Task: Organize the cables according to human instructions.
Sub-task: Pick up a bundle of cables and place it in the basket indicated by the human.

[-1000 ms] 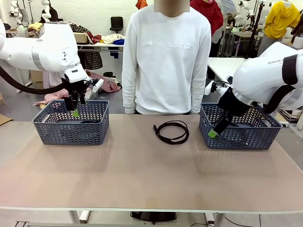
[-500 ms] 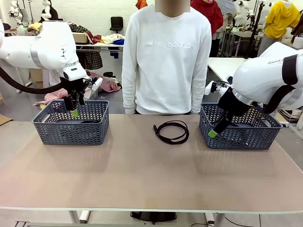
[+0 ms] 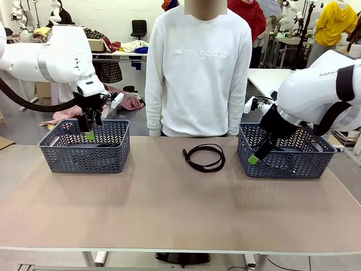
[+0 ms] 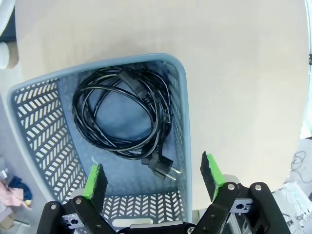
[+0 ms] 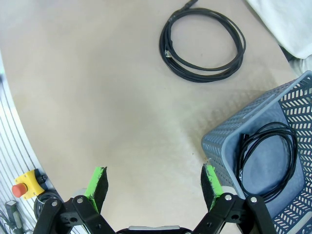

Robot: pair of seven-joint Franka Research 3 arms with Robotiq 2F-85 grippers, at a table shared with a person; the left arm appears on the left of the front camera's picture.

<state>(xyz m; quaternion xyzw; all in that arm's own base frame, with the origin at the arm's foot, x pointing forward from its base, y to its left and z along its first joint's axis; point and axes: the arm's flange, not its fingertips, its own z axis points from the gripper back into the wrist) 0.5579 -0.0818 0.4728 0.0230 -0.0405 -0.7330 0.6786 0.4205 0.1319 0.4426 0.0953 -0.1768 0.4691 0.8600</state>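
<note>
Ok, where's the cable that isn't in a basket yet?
In the front view the loose cable lies coiled on the table, toward the far edge in front of the person, nearer the right basket than the left basket.

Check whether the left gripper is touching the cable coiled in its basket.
Apart. In the left wrist view the left gripper is open and empty, and bare basket floor separates the left green pad from the cable, the basket's wall the right one.

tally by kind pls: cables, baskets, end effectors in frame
Cables: 3 (one in the left basket, one on the table, one in the right basket)
Baskets: 2 (left basket, right basket)
End effectors: 2 (left end effector, right end effector), both open and empty
Total: 7
</note>
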